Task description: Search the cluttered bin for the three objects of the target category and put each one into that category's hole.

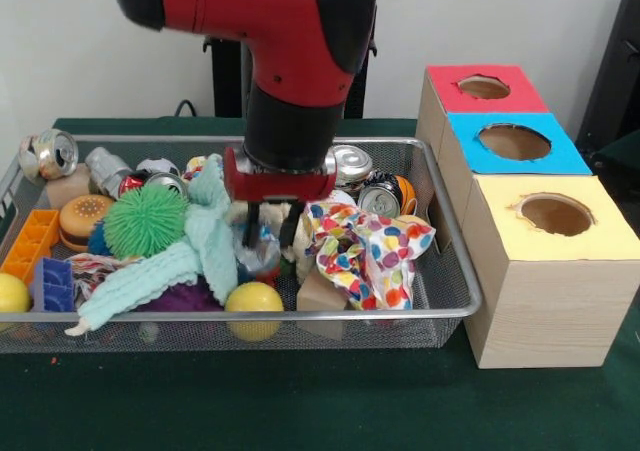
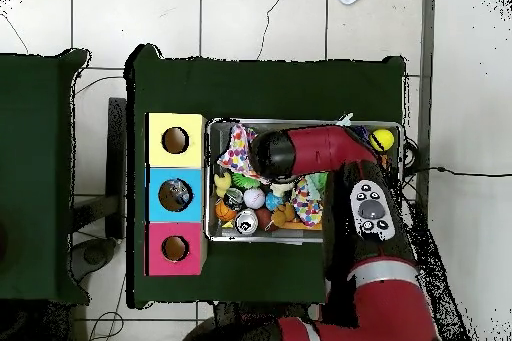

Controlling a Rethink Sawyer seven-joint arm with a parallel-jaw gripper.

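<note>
Blue box (image 2: 175, 195) holds something, seen only overhead; tool (image 1: 269, 233) grip: cannot tell.

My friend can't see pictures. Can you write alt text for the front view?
A red and black robot arm lowers its gripper into a wire mesh bin crammed with toys, cans and cloths. Beside the bin stands a wooden box with red, blue and yellow holed tops.
</note>
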